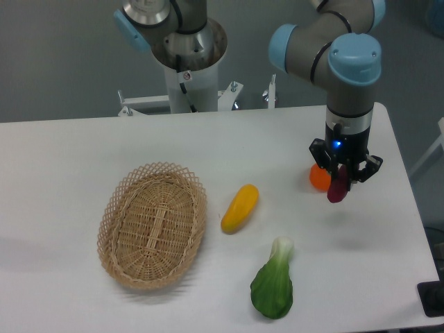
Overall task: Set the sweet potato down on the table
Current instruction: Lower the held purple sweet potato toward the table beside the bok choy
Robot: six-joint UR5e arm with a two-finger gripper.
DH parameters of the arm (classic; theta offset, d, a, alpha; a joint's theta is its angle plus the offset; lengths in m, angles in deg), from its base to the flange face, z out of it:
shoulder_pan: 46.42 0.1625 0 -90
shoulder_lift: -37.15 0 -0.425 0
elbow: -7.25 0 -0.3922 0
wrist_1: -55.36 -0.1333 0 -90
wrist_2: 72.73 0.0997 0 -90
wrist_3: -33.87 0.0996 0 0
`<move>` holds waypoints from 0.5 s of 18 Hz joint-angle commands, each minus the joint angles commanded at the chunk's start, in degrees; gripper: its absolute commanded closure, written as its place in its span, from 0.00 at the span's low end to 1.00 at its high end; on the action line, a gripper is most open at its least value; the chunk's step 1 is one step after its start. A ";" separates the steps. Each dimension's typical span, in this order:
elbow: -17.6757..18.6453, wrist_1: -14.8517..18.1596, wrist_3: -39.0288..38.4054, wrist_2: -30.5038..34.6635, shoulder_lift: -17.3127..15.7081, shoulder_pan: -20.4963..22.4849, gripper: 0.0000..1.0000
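Note:
The sweet potato [338, 187] is a small dark magenta tuber hanging nearly upright, its top held between the fingers of my gripper [341, 175]. The gripper is shut on it, above the right part of the white table [83, 146]. A faint shadow lies on the tabletop just below and right of the tuber, so it looks lifted off the surface. Its upper end is hidden by the fingers.
A small orange round fruit [318, 178] sits right behind and left of the gripper. A yellow-orange oblong vegetable [240, 208] lies mid-table, a green bok choy [274, 286] near the front edge, and a wicker basket [153, 225] at the left.

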 joint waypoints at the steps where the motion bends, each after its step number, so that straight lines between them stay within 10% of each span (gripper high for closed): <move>1: 0.08 -0.26 -0.36 0.00 0.44 -0.09 0.72; 9: -1.67 -4.48 -5.18 0.17 4.48 -2.37 0.72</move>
